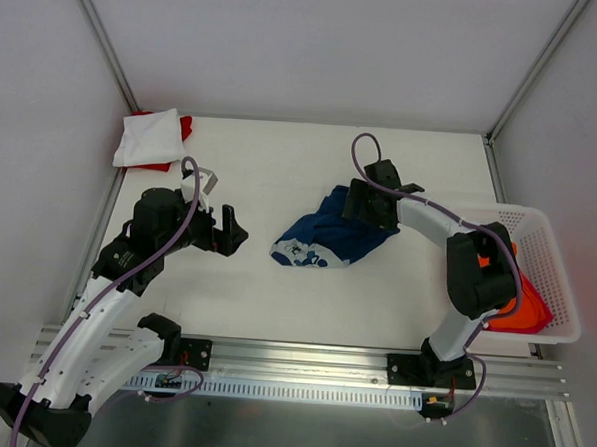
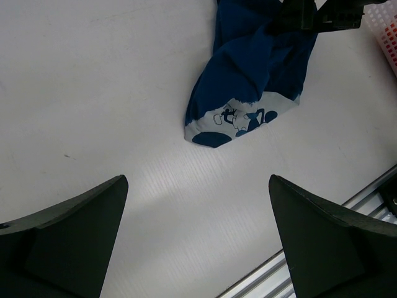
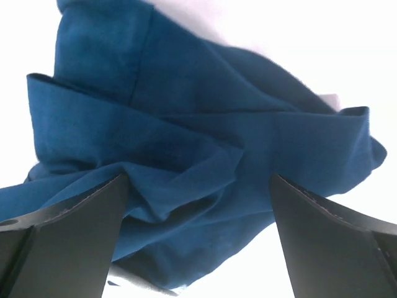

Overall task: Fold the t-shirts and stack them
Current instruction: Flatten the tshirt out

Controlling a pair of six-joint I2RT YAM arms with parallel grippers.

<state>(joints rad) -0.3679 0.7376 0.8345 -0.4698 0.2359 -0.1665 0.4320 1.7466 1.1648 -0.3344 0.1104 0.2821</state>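
Observation:
A navy t-shirt point(image 1: 328, 237) lies crumpled in a heap at mid-table, its pale cartoon print point(image 2: 245, 117) turned toward the near-left end. My right gripper point(image 1: 368, 201) hovers over the heap's far end, open, with rumpled navy cloth point(image 3: 186, 155) under and between its fingers point(image 3: 329, 242) and nothing pinched. Left of the heap my left gripper point(image 1: 234, 230) is open over bare table point(image 2: 197, 180), a short way from the print. A folded white t-shirt point(image 1: 147, 137) rests on a red one point(image 1: 186, 128) at the far left corner.
A white lattice basket point(image 1: 557, 259) stands at the right edge, holding orange and red cloth point(image 1: 522, 307). An aluminium rail point(image 1: 301, 359) runs along the near edge. Grey walls close the back and both sides.

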